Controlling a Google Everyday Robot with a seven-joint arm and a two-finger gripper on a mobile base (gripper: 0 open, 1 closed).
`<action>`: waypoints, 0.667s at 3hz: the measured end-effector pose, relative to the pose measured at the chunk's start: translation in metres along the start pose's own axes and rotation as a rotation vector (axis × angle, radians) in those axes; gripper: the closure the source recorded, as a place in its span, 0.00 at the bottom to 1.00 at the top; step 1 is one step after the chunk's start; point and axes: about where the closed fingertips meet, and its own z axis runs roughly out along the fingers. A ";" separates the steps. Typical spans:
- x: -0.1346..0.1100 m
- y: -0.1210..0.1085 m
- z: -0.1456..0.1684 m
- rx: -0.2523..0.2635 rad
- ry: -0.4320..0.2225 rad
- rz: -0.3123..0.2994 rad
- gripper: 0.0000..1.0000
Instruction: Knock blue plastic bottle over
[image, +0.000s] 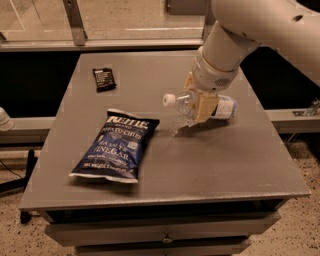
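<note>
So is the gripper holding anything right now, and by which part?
No: the gripper is opening around the blue plastic bottle's middle; the bottle lies sideways, low over the table.

The gripper (198, 105) sits at the lying bottle (225, 107), right of the chip bag (115, 147). A dark packet (104, 79) lies behind the bag. The counter (225, 165) front-right of the bag is open for passage.

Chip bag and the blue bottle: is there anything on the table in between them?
Nothing. In the camera view only bare table lies between the chip bag and the blue plastic bottle. The gripper sits over the bottle's middle.
</note>
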 end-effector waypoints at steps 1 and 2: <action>-0.003 0.007 0.003 -0.019 0.000 -0.007 0.35; -0.004 0.012 0.003 -0.032 -0.009 -0.006 0.11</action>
